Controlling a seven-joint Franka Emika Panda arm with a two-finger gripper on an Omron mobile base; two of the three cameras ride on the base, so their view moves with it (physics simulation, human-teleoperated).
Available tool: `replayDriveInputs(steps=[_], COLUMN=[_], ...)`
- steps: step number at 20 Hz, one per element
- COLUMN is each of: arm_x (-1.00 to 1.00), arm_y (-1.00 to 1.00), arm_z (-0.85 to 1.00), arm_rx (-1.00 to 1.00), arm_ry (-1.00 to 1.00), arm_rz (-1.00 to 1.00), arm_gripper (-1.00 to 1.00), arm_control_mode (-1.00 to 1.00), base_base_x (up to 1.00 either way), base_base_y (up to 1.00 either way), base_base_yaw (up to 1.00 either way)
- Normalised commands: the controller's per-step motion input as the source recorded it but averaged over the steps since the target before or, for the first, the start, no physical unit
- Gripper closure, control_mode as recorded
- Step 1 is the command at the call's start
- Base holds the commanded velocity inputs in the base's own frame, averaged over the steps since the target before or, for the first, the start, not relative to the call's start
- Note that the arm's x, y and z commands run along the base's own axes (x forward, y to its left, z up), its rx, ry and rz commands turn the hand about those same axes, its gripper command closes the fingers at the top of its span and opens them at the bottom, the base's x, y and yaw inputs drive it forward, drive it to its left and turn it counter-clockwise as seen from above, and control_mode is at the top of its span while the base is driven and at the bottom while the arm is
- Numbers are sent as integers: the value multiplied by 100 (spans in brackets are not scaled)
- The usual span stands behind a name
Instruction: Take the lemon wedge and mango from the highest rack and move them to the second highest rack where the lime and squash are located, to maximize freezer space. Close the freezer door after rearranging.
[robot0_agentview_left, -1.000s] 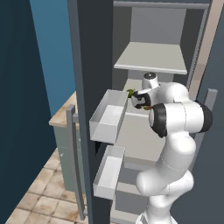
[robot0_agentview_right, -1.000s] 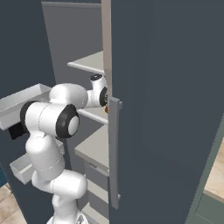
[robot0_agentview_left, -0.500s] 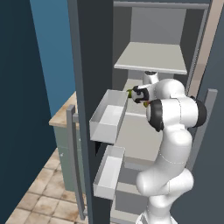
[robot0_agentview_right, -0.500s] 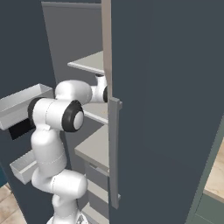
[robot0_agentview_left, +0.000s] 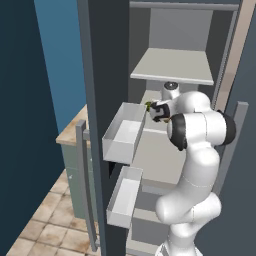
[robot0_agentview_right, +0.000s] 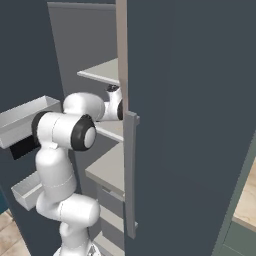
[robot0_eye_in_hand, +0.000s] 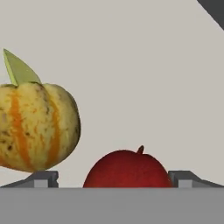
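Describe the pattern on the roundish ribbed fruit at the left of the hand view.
The roundish ribbed squash is pale yellow with orange stripes and brownish speckles, clearest in the hand view.

The arm has reached deeper into the cabinet since a second ago, its elbow swung higher

Red mango, yellow squash striped orange, yellow-green lemon wedge.

Red mango beside striped squash, wedge seemingly behind.
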Motion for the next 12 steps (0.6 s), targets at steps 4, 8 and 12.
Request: replayDriveInputs(steps=[4, 8, 12], arm_x=[0, -16, -40], arm_y=[14, 1, 5], arm_z=[-47, -5, 36], arm_rx=[-4, 0, 0], arm_ry=[-31, -22, 7], arm_rz=[4, 1, 0], arm_gripper=[-100, -100, -100], arm_control_mode=[-100, -100, -100], base_base_x=[0, 0, 0], base_base_y=[0, 0, 0], base_base_yaw=[0, 0, 0])
